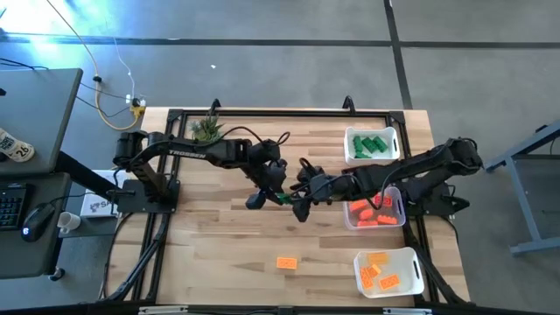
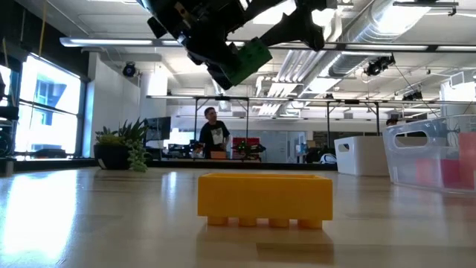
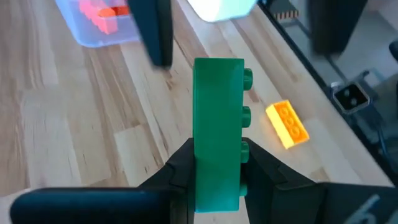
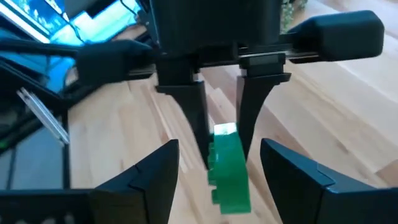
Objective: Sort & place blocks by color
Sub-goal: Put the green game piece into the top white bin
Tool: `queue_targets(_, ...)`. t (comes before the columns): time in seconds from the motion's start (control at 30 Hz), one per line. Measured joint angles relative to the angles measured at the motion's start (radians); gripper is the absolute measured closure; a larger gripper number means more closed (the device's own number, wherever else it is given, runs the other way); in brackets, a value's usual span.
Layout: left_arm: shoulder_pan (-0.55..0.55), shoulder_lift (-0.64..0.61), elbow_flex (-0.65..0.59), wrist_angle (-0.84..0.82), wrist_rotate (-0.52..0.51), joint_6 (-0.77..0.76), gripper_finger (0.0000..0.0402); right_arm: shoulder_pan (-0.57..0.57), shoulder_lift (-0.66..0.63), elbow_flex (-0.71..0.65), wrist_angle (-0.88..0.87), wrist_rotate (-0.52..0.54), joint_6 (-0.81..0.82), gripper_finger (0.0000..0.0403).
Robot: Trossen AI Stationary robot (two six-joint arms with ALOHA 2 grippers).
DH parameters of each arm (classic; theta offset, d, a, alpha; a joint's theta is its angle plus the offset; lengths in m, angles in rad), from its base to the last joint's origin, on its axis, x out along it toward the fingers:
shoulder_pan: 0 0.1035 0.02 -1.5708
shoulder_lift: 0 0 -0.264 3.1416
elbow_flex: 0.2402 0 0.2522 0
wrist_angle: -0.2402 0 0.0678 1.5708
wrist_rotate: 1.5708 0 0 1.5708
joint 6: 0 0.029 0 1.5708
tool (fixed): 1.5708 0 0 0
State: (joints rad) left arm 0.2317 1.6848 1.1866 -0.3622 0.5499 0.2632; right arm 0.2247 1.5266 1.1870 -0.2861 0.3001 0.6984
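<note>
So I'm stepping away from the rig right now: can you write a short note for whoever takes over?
Left gripper: shut on a green block, held above mid-table.
Right gripper: open, fingers either side of that same block, looks like a handover.
Bins along the right edge: green bin holds greens, middle bin holds red-orange blocks, near bin holds yellow-orange ones.
Left to do: bin the green block, then the loose yellow-orange block on the table.

Premises: open-plan robotics lab or office. Evidence: exposed ceiling ducts (image 2: 387,30), glass partitions, a person (image 2: 213,134) at distant workstations, keyboard (image 1: 10,206) and mouse (image 1: 33,220) beside the wooden table (image 1: 219,254).
</note>
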Motion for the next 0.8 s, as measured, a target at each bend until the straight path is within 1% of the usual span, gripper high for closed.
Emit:
queue_targets(0.13,0.000,0.000,0.000,0.050,-0.001,-0.072,0.0338,-0.014,0.000,0.000,-0.017,-0.025,-0.066,0.0189)
queue_targets(0.33,0.011,0.000,0.000,0.138,-0.001,-0.176,0.0338,-0.029,0.000,0.000,-0.096,-0.074,-0.086,0.0189)
queue_targets(0.47,0.022,0.000,0.000,0.173,-0.003,-0.228,0.0338,-0.029,0.000,0.000,-0.113,-0.068,-0.123,0.0200)
queue_targets(0.53,0.025,0.000,0.000,0.190,0.000,-0.255,0.0338,-0.032,0.000,0.000,-0.115,-0.065,-0.124,0.0221)
queue_targets(0.6,0.025,0.000,0.000,0.196,0.000,-0.265,0.0336,-0.038,0.000,0.000,-0.115,-0.075,-0.124,0.0252)
queue_targets(0.73,0.020,0.001,0.000,0.193,0.009,-0.241,0.0305,-0.048,-0.002,0.000,-0.115,-0.112,-0.128,0.0328)
queue_targets(0.8,0.019,0.002,0.000,0.192,0.002,-0.237,0.0291,-0.051,-0.002,0.000,-0.116,-0.117,-0.129,0.0333)
